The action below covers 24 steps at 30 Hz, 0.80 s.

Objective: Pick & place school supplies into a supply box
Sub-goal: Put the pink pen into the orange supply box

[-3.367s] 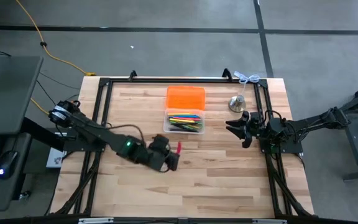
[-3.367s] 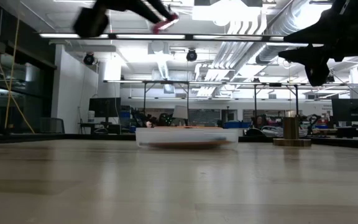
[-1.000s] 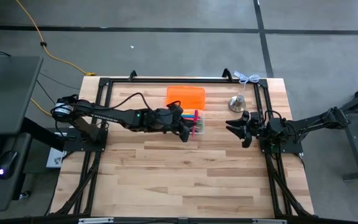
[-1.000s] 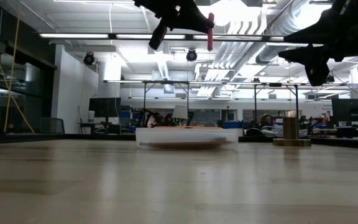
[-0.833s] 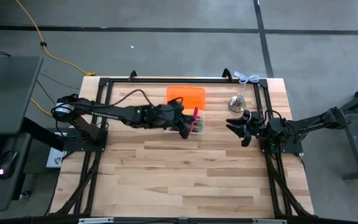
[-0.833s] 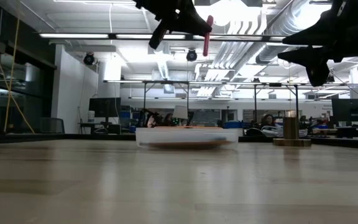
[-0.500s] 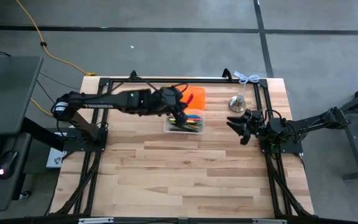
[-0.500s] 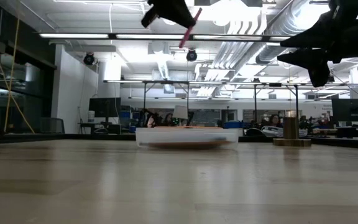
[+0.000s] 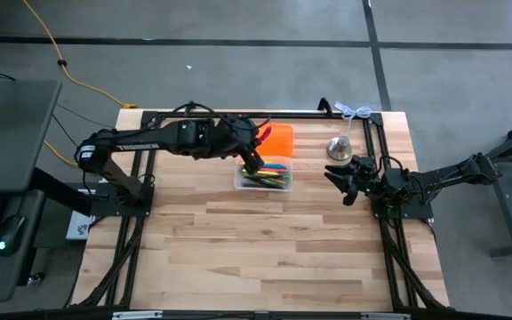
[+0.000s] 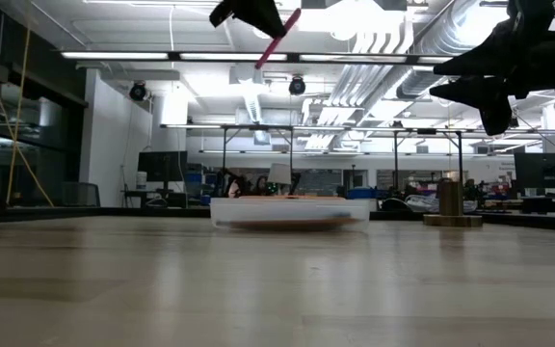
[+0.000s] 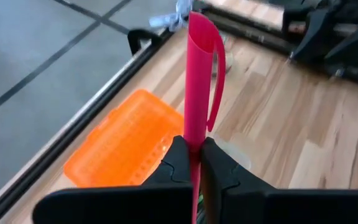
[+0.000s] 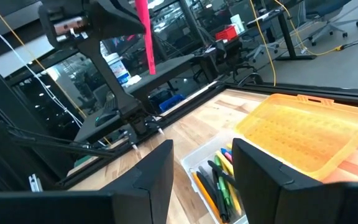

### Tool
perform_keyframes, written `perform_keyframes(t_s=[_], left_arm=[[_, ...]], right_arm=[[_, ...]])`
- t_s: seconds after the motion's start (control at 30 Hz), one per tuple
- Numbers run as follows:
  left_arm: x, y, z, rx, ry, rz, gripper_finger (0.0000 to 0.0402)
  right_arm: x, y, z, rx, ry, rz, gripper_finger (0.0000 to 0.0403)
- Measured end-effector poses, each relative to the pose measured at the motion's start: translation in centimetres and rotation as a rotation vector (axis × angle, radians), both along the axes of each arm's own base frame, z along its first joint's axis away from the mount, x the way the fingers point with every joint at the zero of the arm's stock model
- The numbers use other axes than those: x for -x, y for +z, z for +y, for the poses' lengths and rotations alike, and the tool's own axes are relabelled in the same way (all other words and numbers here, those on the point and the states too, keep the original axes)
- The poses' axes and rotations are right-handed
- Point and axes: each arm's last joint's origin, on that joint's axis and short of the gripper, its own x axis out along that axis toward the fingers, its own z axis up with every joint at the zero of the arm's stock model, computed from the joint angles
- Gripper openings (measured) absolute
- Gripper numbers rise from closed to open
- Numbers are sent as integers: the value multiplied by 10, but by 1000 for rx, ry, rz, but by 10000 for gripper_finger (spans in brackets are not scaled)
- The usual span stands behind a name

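Swinging farther back since a moment ago, my left fingers pinch the pink pen above the clear box; my right fingers wait, partly open, beside the bell.

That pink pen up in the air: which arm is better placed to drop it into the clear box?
The left. Its gripper already clamps the pink pen above the supply box, while the right gripper waits open beside the bell.
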Motion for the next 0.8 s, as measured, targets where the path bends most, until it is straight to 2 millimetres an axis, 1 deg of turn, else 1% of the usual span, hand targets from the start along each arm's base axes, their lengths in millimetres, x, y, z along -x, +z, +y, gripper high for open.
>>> perform_keyframes(t_s=[0.07,0.13,0.2,0.3,0.37,0.43,0.5,0.67,0.8], left_arm=[[0,-5,0,8,-6,36,33],[-6,-10,0,12,-11,45,30],[-7,-15,1,29,-23,79,29],[-18,-24,1,47,-40,91,33],[-19,-36,4,64,-46,159,36],[-30,-41,5,77,-73,143,36],[-33,-53,7,97,-85,204,33],[-48,-73,10,129,-142,240,30],[-56,-90,13,139,-158,300,35]], right_arm=[[0,0,0,0,0,1,140],[0,0,0,0,0,2,140],[0,0,0,1,0,4,140],[0,-1,0,1,0,6,140],[0,-1,0,1,1,7,140],[0,-1,0,1,1,7,140],[0,-1,0,-2,1,8,140],[-1,-2,0,-1,11,16,140],[-1,-3,1,2,14,27,140]])
